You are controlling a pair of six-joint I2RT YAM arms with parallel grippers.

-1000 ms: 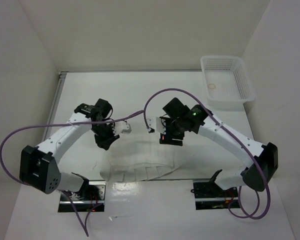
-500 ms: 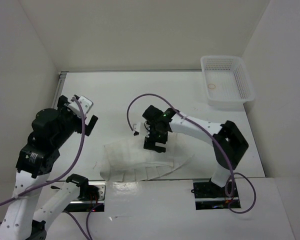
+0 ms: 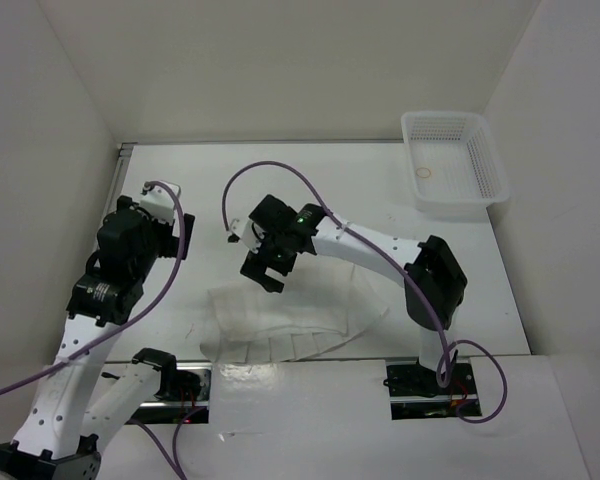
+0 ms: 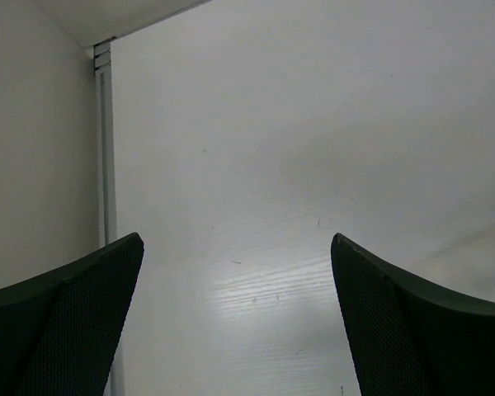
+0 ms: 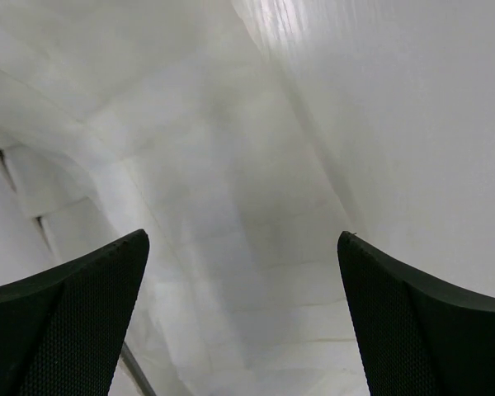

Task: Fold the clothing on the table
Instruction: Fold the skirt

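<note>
Beneath spread right fingers (image 5: 66, 322), clothing (image 3: 295, 325) lies partly hidden; left fingers (image 4: 66, 330) spread too.

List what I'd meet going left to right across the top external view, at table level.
Metal rail → left gripper, fingers open → clothing → mesh basket. The right gripper, also open, overlaps the clothing's span, so it has no clear place in the order.

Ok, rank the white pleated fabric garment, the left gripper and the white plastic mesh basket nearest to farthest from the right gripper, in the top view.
1. White pleated fabric garment: beneath the right gripper.
2. Left gripper: to the left.
3. White plastic mesh basket: far right corner.
</note>
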